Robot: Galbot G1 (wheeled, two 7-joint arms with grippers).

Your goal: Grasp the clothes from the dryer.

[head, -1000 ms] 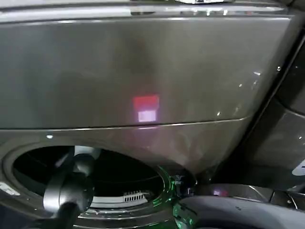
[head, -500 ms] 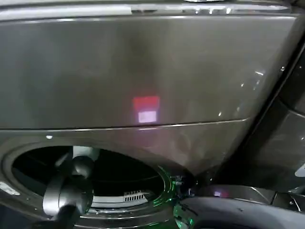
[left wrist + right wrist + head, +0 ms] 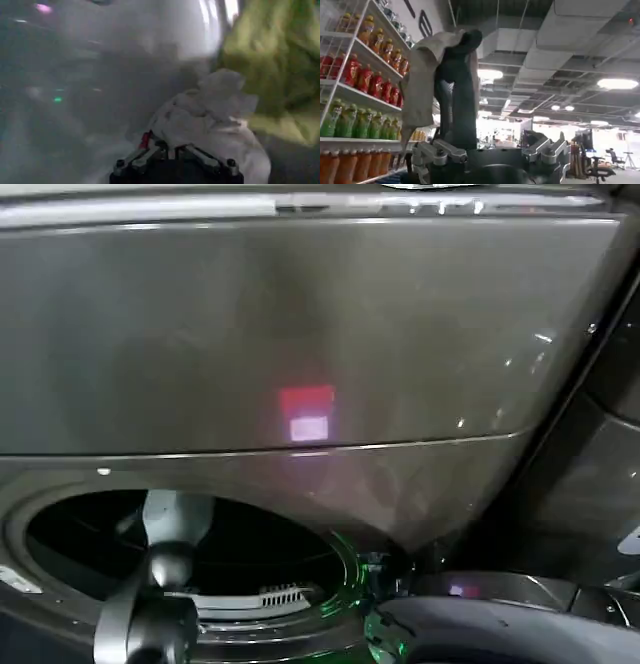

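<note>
Inside the dryer (image 3: 300, 334), your left claw (image 3: 175, 159) sits shut, touching the white clothes (image 3: 210, 120); they lie straight ahead, green piece just beyond.

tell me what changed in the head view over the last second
The left arm has raised its gripper inside the dryer porthole: its dark joint sits lower in the head view and more of its pale forearm shows inside the drum. In the left wrist view the left gripper is right at the white piece of the clothes, beside the lime-green piece. The dryer, its red light and its door stayed put.
</note>
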